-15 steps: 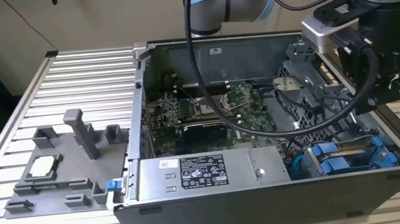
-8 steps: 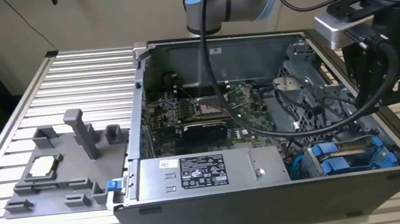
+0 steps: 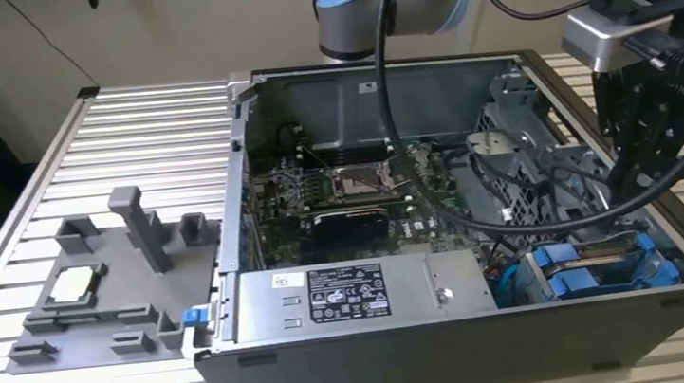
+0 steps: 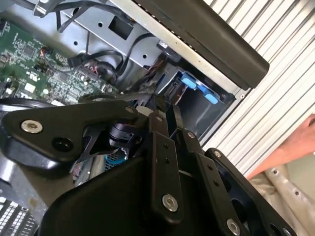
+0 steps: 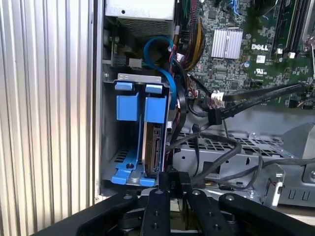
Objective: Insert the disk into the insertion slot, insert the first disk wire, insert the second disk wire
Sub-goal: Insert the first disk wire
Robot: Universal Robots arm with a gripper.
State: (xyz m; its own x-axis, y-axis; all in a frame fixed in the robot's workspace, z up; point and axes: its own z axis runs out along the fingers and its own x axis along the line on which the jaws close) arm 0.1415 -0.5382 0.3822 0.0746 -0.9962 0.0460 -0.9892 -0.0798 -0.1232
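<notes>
A: Where is the disk [image 5: 155, 143] recorded?

B: In the first wrist view it is seen standing on edge inside the insertion slot [image 5: 142, 77], the grey cage at a corner of the black case [image 3: 461, 351]. 1 other blue frame [image 5: 127, 105] is noted just beside it, so 2 blue frames are counted in that cage.

A: And the gripper [image 5: 173, 177]?

B: It is logged just off the cage's open side, near the disk's edge. The fingers [image 5: 158, 196] are seen drawn together. Something is most likely pinched between them.

A: Wires?

B: A black plug [image 5: 215, 114] on a wire is seen between the cage and the green board [image 5: 236, 64], well apart from the disk. A blue wire [image 5: 157, 46] is looped beside the cage. A hand [image 4: 298, 140] is noted over the ribbed table [image 3: 120, 138].
</notes>
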